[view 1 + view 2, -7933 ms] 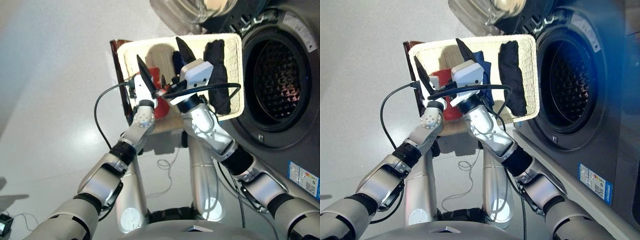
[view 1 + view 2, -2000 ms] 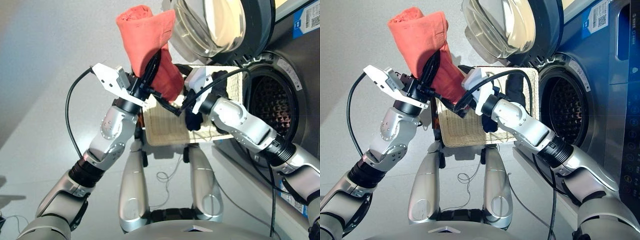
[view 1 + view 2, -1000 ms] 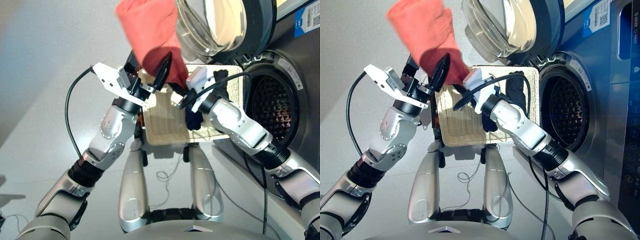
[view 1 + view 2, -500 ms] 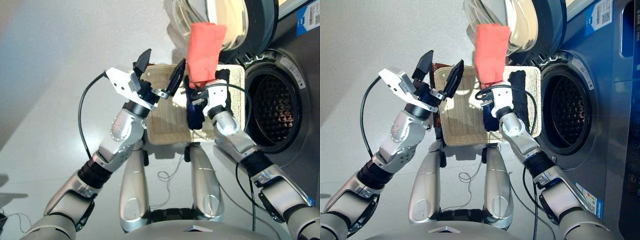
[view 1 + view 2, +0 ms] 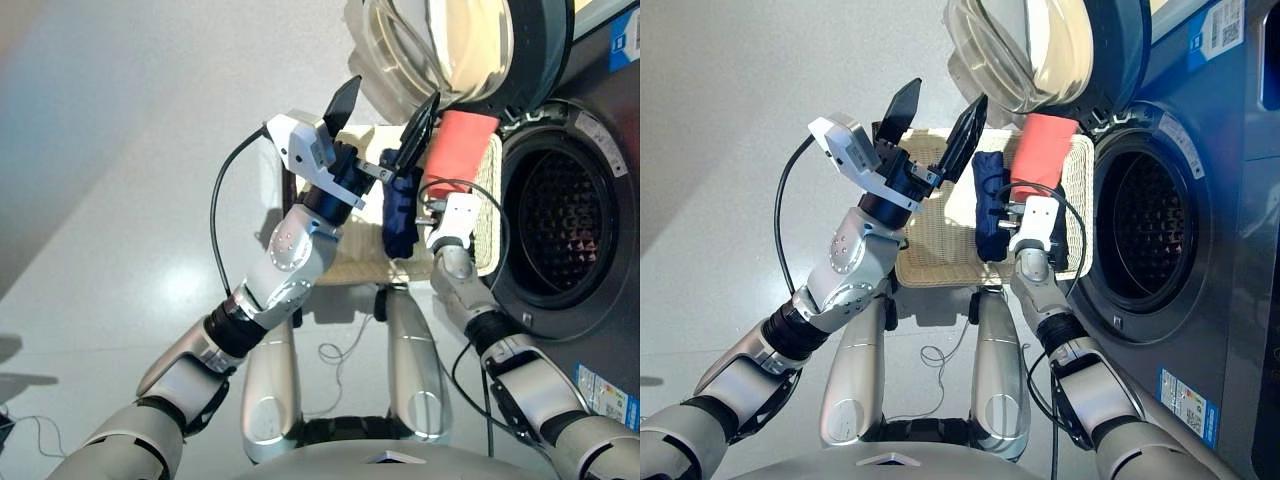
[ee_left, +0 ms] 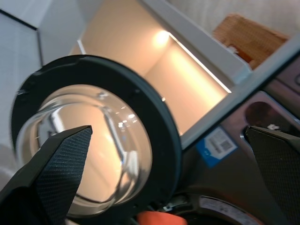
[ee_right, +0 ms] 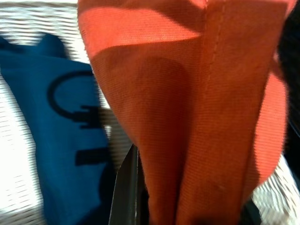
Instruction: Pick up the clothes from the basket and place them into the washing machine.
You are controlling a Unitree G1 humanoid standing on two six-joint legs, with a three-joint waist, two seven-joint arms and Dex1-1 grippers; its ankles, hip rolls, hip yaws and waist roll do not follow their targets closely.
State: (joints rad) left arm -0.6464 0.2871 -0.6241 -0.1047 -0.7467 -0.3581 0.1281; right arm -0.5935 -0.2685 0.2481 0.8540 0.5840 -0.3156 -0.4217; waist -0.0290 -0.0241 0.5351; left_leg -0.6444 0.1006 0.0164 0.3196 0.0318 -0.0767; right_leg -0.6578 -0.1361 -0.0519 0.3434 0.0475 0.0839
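My right gripper is shut on the coral-red cloth bundle, which stands upright above the cream wicker basket, just left of the washing machine's open drum. In the right wrist view the red cloth fills the middle of the frame and hides most of the fingers. The navy bundle lies in the basket beside that wrist. A strip of the black bundle shows behind the wrist. My left gripper hangs open and empty above the basket, pointing at the glass door.
The round glass porthole door stands swung open above the basket and both grippers. Black cables loop from both wrists. Grey floor lies to the left, and the machine's dark front fills the right side.
The left gripper let go of the red bundle and the right gripper now holds it. Over the last half second the bundle came down and right, toward the drum. The open left gripper swung right.
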